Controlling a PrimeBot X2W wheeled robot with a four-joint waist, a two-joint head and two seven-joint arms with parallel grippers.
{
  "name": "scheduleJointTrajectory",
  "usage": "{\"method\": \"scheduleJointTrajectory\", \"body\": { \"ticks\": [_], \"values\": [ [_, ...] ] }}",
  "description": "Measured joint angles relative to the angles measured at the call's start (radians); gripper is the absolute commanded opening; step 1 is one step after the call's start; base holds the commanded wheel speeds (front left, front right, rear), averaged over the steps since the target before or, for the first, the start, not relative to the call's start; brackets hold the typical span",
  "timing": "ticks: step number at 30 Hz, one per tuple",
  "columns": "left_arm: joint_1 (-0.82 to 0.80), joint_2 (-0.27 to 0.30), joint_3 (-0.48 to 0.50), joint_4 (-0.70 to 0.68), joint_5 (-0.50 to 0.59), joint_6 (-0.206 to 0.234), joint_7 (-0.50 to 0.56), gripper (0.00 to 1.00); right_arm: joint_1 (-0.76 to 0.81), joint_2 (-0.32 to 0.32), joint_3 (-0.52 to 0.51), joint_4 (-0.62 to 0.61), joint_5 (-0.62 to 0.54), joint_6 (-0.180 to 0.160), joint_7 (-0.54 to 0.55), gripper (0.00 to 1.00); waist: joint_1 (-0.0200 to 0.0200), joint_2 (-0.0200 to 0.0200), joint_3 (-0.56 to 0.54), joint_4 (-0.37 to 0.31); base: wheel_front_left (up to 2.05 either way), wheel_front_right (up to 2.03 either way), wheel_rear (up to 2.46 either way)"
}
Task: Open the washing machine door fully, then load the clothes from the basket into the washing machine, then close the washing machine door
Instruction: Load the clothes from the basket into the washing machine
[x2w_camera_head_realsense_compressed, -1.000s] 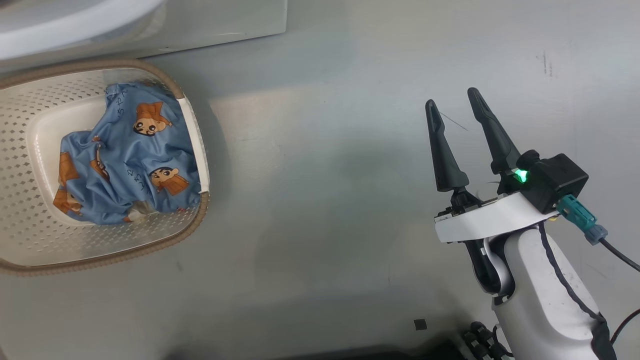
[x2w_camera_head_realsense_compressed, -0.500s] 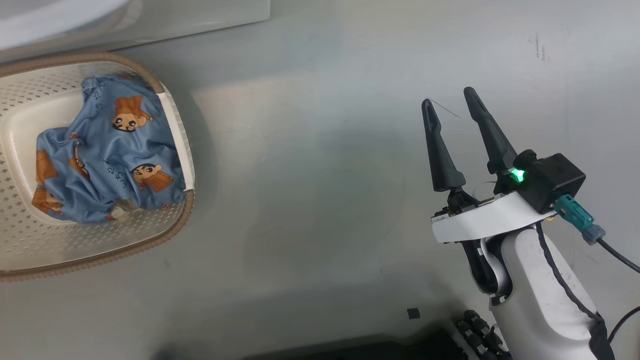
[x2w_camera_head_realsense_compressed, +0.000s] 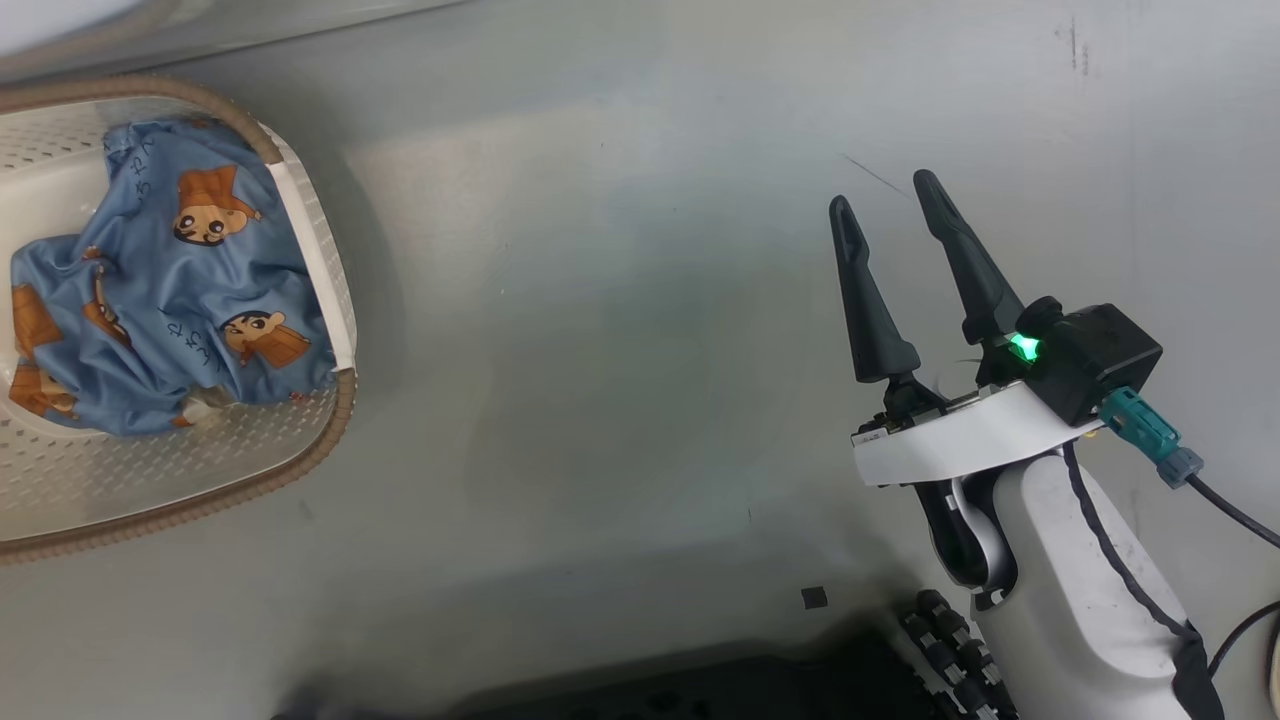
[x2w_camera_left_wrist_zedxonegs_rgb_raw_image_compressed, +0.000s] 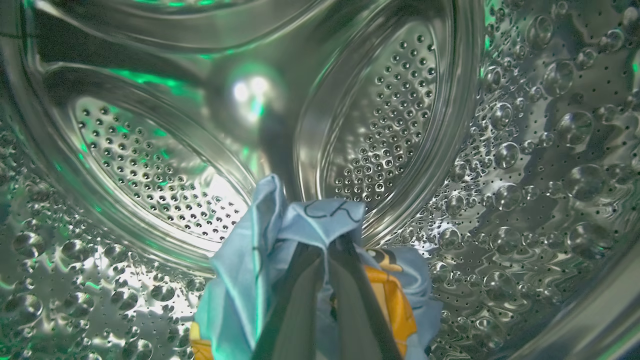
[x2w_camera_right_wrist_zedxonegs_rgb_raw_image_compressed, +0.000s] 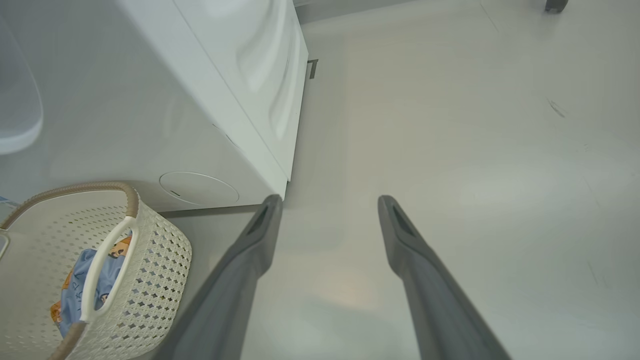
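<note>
My left claw (x2w_camera_left_wrist_zedxonegs_rgb_raw_image_compressed: 332, 245) is clamped on a light blue garment (x2w_camera_left_wrist_zedxonegs_rgb_raw_image_compressed: 250, 280) inside the steel drum (x2w_camera_left_wrist_zedxonegs_rgb_raw_image_compressed: 390, 115). My right claw (x2w_camera_head_realsense_compressed: 880, 190) hangs spread over the floor (x2w_camera_head_realsense_compressed: 620, 350); more clothes (x2w_camera_head_realsense_compressed: 170, 300) lie in the basket (x2w_camera_head_realsense_compressed: 345, 410).

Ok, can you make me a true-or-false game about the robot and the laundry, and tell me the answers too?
1. The left gripper is shut on a blue garment inside the shiny steel drum. True.
2. The basket has nothing in it. False: blue cartoon clothes lie in it.
3. The right gripper is holding a shirt. False: it is open, with nothing between its fingers, over the grey floor.
4. The basket stands on the floor next to the white washing machine. True.
</note>
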Motion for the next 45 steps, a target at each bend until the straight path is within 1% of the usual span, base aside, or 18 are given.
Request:
{"method": "scheduleJointTrajectory", "body": {
  "ticks": [3, 7, 14, 18, 24, 27, 31, 35, 36, 37, 38, 39, 45],
  "values": [
    [-0.044, 0.018, -0.007, 0.022, 0.0, 0.0, 0.007, 0.0, -0.001, 0.0, 0.007, -0.002, 0.001, 0.0, 0.0, 1.0, 0.0, 0.0, 0.016, -0.004, 0.0, 0.0, 0.0],
    [-0.09, 0.021, -0.008, 0.051, -0.015, 0.0, 0.01, 0.0, -0.002, 0.0, 0.014, -0.002, 0.004, 0.0, 0.0, 1.0, 0.0, 0.0, 0.034, -0.009, 0.0, 0.0, 0.0],
    [-0.195, 0.063, -0.035, 0.077, -0.035, 0.0, 0.024, 0.0, -0.004, 0.001, 0.038, -0.003, 0.011, 0.0, 0.0, 1.0, 0.0, 0.0, 0.065, -0.02, 0.0, 0.0, 0.0],
    [-0.223, 0.092, -0.062, 0.093, -0.04, 0.0, 0.035, 0.0, -0.009, 0.0, 0.048, -0.003, 0.015, 0.0, 0.0, 1.0, 0.0, 0.0, 0.079, -0.03, 0.0, 0.0, 0.0],
    [-0.293, 0.112, -0.112, 0.118, -0.083, 0.0, 0.073, 0.0, -0.01, 0.0, 0.06, -0.004, 0.022, 0.0, 0.0, 1.0, 0.0, 0.0, 0.1, -0.041, 0.0, 0.0, 0.0],
    [-0.302, 0.12, -0.14, 0.15, -0.099, 0.0, 0.1, 0.0, -0.012, 0.001, 0.063, -0.004, 0.023, 0.0, 0.0, 1.0, 0.0, 0.0, 0.108, -0.046, 0.0, 0.0, 0.0],
    [-0.303, 0.124, -0.147, 0.19, -0.119, 0.0, 0.137, 0.0, -0.012, 0.0, 0.063, -0.002, 0.024, 0.0, 0.0, 1.0, 0.0, 0.0, 0.108, -0.047, 0.0, 0.0, 0.0],
    [-0.304, 0.124, -0.149, 0.211, -0.134, 0.0, 0.144, 0.0, -0.015, 0.001, 0.064, 0.0, 0.027, 0.0, 0.0, 1.0, 0.0, 0.0, 0.106, -0.046, 0.0, 0.0, 0.0],
    [-0.306, 0.124, -0.149, 0.214, -0.138, 0.0, 0.146, 0.14, -0.018, 0.001, 0.065, 0.0, 0.032, 0.0, 0.0, 1.0, 0.0, 0.0, 0.106, -0.046, 0.0, 0.0, 0.0],
    [-0.313, 0.126, -0.15, 0.218, -0.143, 0.0, 0.142, 0.42, -0.025, 0.001, 0.066, 0.0, 0.032, 0.0, 0.0, 1.0, 0.0, 0.0, 0.105, -0.046, 0.0, 0.0, 0.0],
    [-0.313, 0.126, -0.15, 0.218, -0.143, 0.0, 0.142, 0.79, -0.025, 0.001, 0.066, 0.0, 0.032, 0.0, 0.0, 1.0, 0.0, 0.0, 0.105, -0.046, 0.0, 0.0, 0.0],
    [-0.318, 0.126, -0.15, 0.221, -0.15, 0.0, 0.137, 1.0, -0.031, 0.001, 0.066, 0.0, 0.032, 0.0, 0.0, 1.0, 0.0, 0.0, 0.104, -0.045, 0.0, 0.0, 0.0],
    [-0.328, 0.131, -0.156, 0.247, -0.164, 0.0, 0.111, 1.0, -0.037, 0.0, 0.06, 0.0, 0.032, 0.0, 0.0, 1.0, 0.0, 0.0, 0.099, -0.043, 0.0, 0.0, 0.0]
  ]
}}
